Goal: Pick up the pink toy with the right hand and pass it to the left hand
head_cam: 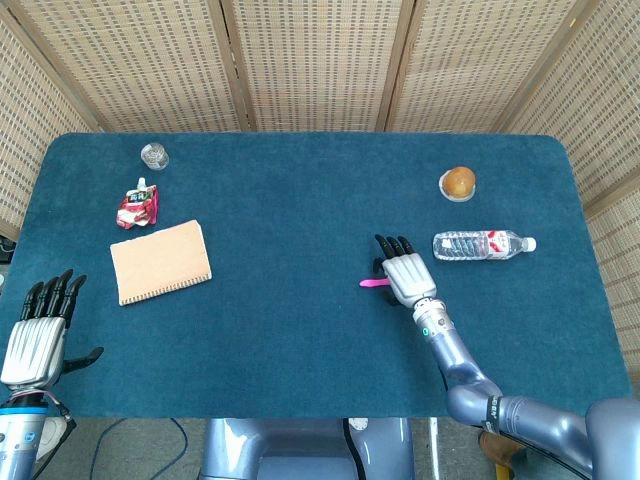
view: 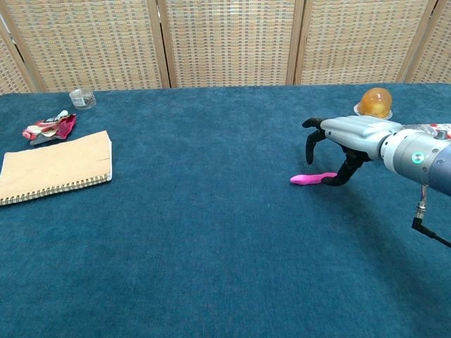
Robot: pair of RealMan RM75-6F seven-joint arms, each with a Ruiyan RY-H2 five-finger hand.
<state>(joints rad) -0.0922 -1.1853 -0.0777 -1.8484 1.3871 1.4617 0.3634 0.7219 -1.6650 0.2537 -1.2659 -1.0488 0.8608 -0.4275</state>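
A small pink toy [head_cam: 372, 283] [view: 310, 179] lies flat on the blue table, right of centre. My right hand [head_cam: 405, 272] [view: 352, 137] hovers over the toy's right end, palm down. Its dark thumb reaches down to the table at that end, while the fingers stay apart from the toy. The toy still rests on the cloth, and the hand hides part of it in the head view. My left hand [head_cam: 35, 335] is off the table's front left corner with its fingers spread and nothing in it; the chest view does not show it.
A water bottle [head_cam: 483, 244] lies just right of the right hand, with an orange round object [head_cam: 458, 182] [view: 374, 103] behind it. At the left are a tan notebook [head_cam: 160, 262] [view: 56, 167], a red wrapper [head_cam: 137, 206] [view: 48, 127] and a small glass [head_cam: 154, 155] [view: 82, 98].
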